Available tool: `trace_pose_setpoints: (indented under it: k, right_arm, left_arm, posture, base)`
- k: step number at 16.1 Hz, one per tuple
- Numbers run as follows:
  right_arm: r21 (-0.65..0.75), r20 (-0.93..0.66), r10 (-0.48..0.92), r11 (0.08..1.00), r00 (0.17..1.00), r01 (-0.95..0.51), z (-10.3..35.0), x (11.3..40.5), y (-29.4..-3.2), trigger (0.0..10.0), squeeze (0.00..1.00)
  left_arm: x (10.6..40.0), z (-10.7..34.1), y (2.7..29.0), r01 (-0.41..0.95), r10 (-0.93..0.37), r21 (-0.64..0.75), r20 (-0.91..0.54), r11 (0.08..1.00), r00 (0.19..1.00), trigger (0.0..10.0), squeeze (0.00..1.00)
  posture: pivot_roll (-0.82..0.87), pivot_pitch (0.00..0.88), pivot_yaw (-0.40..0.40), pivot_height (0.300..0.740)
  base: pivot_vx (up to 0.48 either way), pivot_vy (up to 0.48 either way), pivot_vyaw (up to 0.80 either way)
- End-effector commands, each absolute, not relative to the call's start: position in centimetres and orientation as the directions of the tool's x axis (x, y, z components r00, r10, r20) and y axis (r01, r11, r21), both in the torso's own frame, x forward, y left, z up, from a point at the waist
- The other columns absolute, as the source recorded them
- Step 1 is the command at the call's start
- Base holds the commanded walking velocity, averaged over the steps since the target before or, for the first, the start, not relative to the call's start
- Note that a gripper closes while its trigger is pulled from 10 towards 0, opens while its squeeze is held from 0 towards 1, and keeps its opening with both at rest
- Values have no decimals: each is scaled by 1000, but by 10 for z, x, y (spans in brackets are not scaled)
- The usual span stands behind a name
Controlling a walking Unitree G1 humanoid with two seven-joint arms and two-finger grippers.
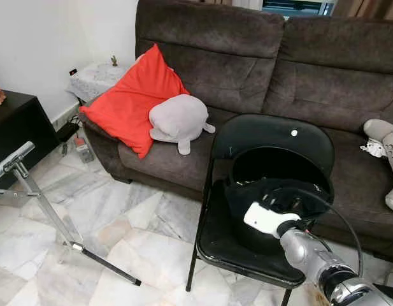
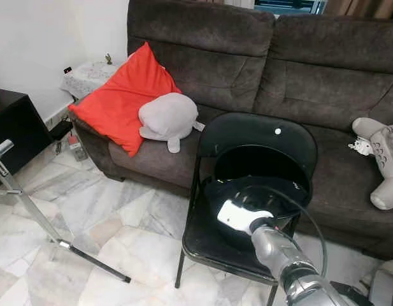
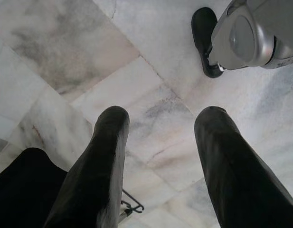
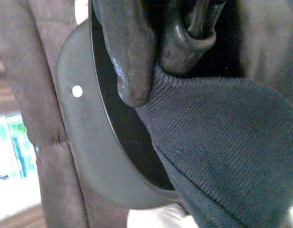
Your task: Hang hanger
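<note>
A dark knitted garment (image 4: 222,142) lies over a black tub on the black folding chair (image 1: 272,137), at five o'clock in my head view. My right pincer (image 4: 158,57) is clamped on the cloth itself. I judge it light: soft, floppy fabric. My left pincer (image 3: 158,156) hangs over the marble floor (image 3: 65,52), fingers apart. A metal rack (image 1: 30,185) stands at nine o'clock, the sofa (image 1: 247,57) at twelve.
</note>
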State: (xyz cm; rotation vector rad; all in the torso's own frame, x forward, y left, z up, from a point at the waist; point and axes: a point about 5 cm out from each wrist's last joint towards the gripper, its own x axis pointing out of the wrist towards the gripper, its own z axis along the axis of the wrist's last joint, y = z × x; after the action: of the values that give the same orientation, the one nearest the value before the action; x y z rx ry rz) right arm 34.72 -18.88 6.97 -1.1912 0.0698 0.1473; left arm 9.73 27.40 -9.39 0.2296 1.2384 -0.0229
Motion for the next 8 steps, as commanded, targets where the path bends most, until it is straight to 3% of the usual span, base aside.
trace_pose_setpoints:
  k: [1, 3, 4, 5, 8]
  right_arm:
    - [-856, -117, 19, 505, 993, -110, 73, 349, -192, 0, 0]
    - [-744, -77, -57, 668, 995, -19, 80, 352, -194, 0, 0]
    - [-717, -73, -73, 697, 995, -2, 81, 352, -195, 0, 0]
    - [-551, -52, -150, 829, 987, 97, 86, 352, -197, 0, 0]
    - [-231, 1, -193, 955, 981, 188, 109, 344, -184, 0, 0]
  left_arm:
    - [95, -95, 272, 143, 108, 161, -941, 977, 320, 10000, 0]
    - [97, -96, 268, 127, 111, 160, -939, 979, 325, 10000, 0]
    - [98, -96, 268, 125, 112, 160, -939, 979, 326, 10000, 0]
    - [98, -97, 265, 111, 111, 155, -939, 982, 326, 10000, 0]
    - [97, -99, 261, 91, 106, 143, -939, 986, 326, 10000, 0]
  posture:
    - [155, 0, -9, 740]
    - [136, 0, -22, 740]
    - [134, 0, -23, 740]
    - [119, 0, -30, 740]
    - [73, 0, -37, 740]
  base:
    - [0, 0, 0]
    - [0, 0, 0]
    - [0, 0, 0]
    - [0, 0, 0]
    - [0, 0, 0]
